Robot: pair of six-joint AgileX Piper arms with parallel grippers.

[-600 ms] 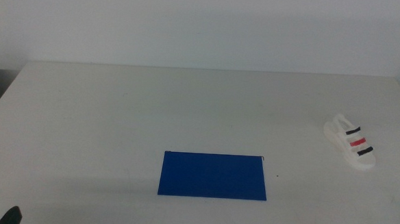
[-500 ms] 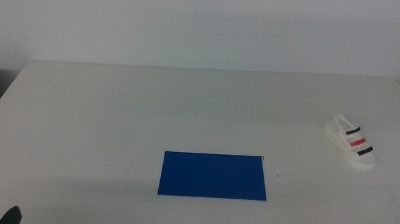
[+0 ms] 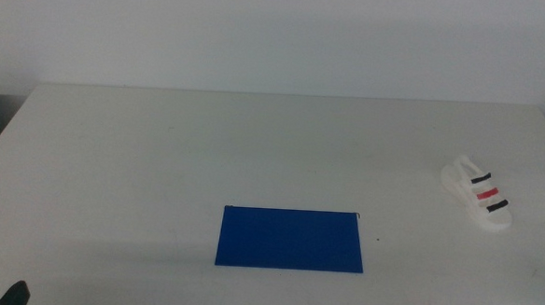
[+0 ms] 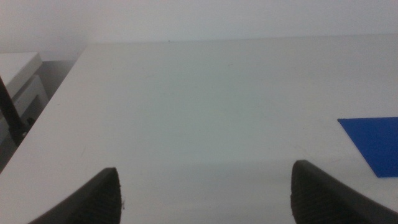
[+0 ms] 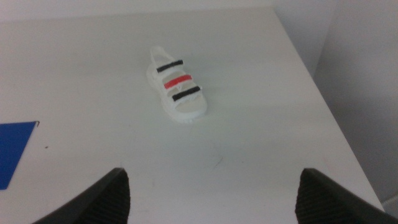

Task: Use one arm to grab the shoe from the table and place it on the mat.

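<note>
The shoe (image 3: pixel 477 194) lies at the tabletop's (image 3: pixel 254 152) right side, well right of the mat (image 3: pixel 290 238), long axis running far-left to near-right. The right tool (image 5: pixel 211 196), jaws apart, is nearer.

No legible text, label, brand, number or sign appears in any of the three views. The table (image 3: pixel 160 156), the mat (image 3: pixel 290 238) and the shoe (image 5: pixel 176 93) all carry plain surfaces; the shoe's straps are solid black and red with no lettering that can be made out.
</note>
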